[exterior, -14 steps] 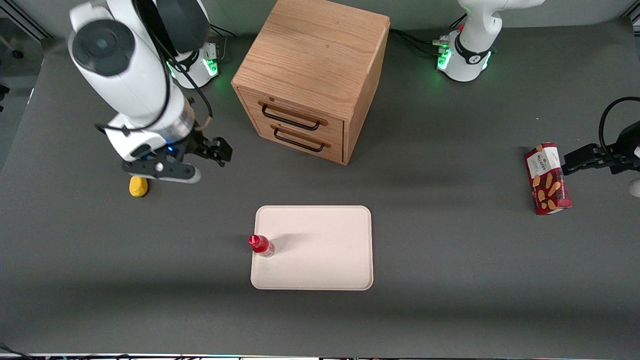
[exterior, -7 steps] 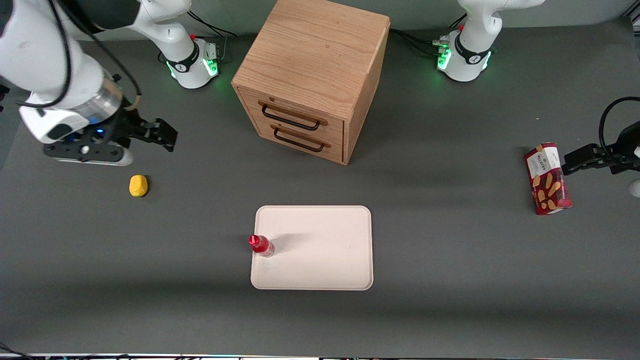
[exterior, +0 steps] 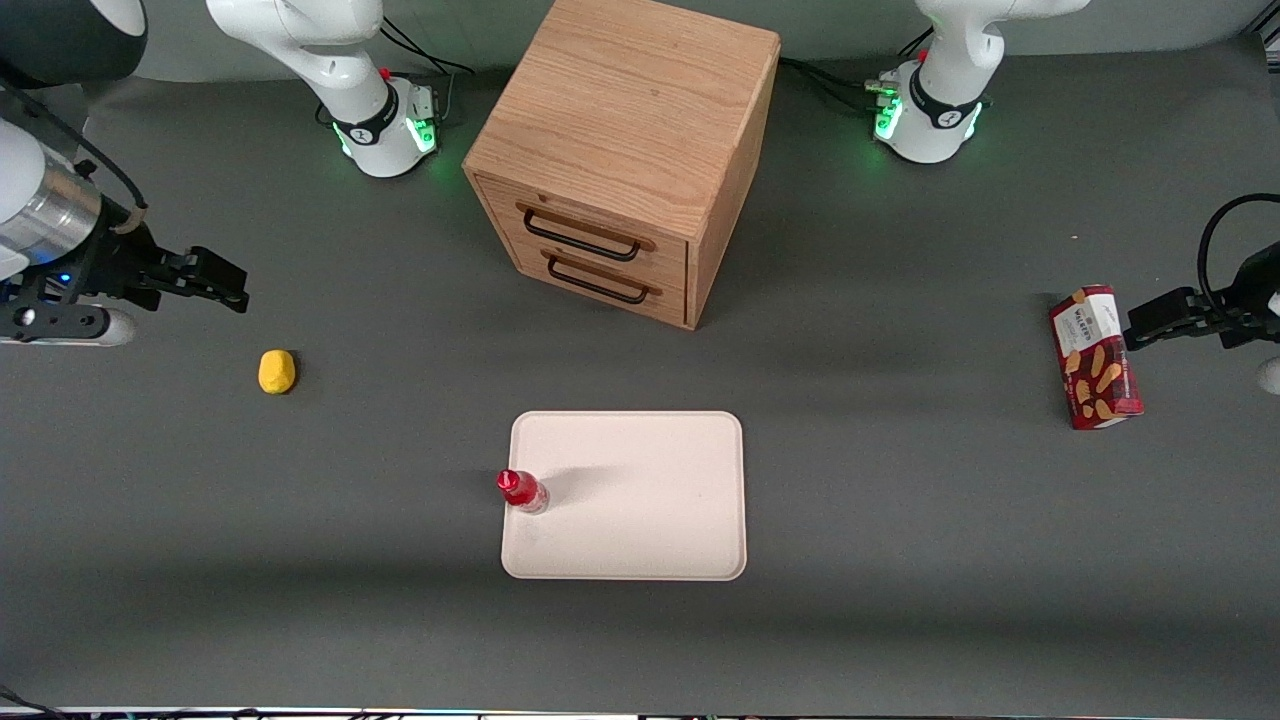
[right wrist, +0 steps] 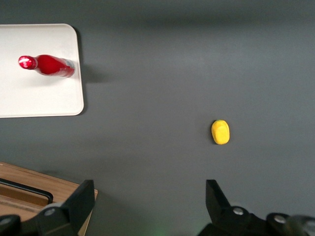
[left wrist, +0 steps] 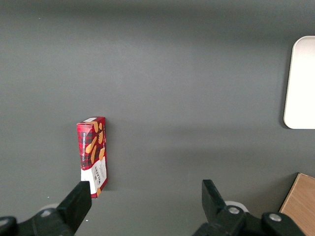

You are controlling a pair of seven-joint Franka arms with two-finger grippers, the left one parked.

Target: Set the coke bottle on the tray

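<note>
Right, my gripper (exterior: 215,280) hangs open w/ nothing between its 2 fingers, up over the counter (exterior: 900,560) at the working arm's end, well apart from the tray (exterior: 650,500). The coke bottle (exterior: 522,490) stands upright on the tray, just inside the edge nearest my end. A small yellow obj. (exterior: 277,371) lies on the counter near my gripper, a bit closer to the front cam.

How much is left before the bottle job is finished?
It looks finished. The coke bottle stands upright on the tray, near its edge. The gripper is open and empty, far off toward the working arm's end of the table. Nothing is in hand, and nothing seems left.
</note>
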